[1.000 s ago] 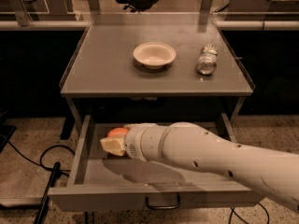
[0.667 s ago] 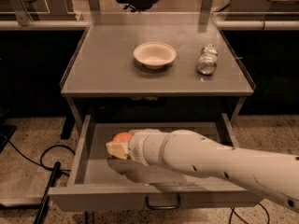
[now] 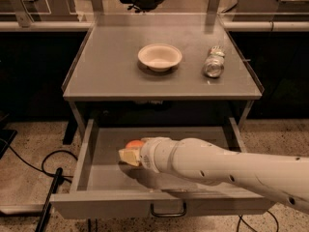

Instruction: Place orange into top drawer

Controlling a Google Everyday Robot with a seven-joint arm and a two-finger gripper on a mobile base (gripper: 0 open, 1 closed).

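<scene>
You see one gripper [image 3: 129,153] inside the wide grey metal top drawer [image 3: 96,204], which is pulled open, its fingers [image 3: 126,156] clasping one small round orange [image 3: 133,143]. Above the drawer are one shallow white bowl [image 3: 160,57] and one silver can [image 3: 213,65].

Robot arm [image 3: 227,170]: thick, smooth, cream-white tubular casing, narrowing toward the wrist, with a few small dark round dots spaced along its shell; a white collar [image 3: 147,154] rings the wrist. Gripper [image 3: 128,154]: pale yellow tip at the arm's end, inside the open top drawer [image 3: 96,178]
</scene>
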